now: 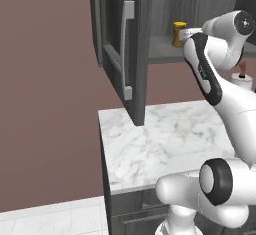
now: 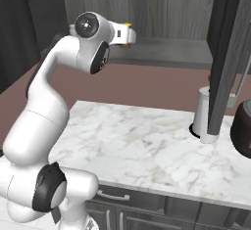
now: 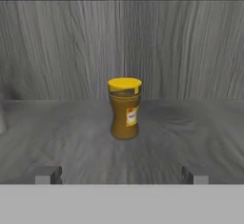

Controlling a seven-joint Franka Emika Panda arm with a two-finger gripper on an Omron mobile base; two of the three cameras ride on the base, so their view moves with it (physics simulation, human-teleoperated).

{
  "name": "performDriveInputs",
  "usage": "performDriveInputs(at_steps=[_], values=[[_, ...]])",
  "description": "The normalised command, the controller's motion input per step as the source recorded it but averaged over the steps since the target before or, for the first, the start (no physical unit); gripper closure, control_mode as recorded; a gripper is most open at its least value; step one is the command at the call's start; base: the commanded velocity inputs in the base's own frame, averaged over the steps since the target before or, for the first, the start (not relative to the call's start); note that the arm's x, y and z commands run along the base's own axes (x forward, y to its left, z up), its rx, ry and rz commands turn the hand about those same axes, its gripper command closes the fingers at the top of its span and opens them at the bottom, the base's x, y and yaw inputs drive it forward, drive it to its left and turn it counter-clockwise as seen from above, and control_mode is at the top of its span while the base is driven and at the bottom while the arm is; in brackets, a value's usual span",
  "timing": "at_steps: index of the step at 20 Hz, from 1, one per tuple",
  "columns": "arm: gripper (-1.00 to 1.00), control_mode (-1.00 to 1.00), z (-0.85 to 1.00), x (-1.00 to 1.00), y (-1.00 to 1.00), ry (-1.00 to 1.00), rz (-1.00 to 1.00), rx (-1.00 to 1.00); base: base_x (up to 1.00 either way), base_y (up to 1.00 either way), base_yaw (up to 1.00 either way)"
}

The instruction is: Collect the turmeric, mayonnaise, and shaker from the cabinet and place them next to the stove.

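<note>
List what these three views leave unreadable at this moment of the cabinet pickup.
- Gripper: hidden in both base views by the arm's own wrist; jaws open, fingertips apart in the hand view.
- Turmeric: label too blurred to read; in the right base view the wrist covers most of it.
- Pale object, hand view: cut off by left edge.

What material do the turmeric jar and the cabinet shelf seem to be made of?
The turmeric: amber body with a soft sheen, likely glass or clear plastic; matte yellow lid, probably plastic. The cabinet shelf and back wall: dark grey wood, shown by streaked grain lines.
</note>
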Motion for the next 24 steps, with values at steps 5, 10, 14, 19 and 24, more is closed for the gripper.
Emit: performDriveInputs(at_steps=[5,10,14,19,24], values=[[-1.0,-1.0,0.03,0.34,0.0,0.0,0.0,0.0,0.0,0.0,0.0],[-1.0,-1.0,0.0,0.39,0.01,0.0,0.0,0.0,0.0,0.0,0.0],[-1.0,-1.0,0.0,0.4,0.05,0.02,0.0,0.0,0.0,0.0,0.0],[-1.0,-1.0,0.0,0.38,0.0,0.06,0.0,0.0,0.0,0.0,0.0],[-1.0,-1.0,0.0,0.27,0.0,0.02,-0.02,0.0,0.0,0.0,0.0]])
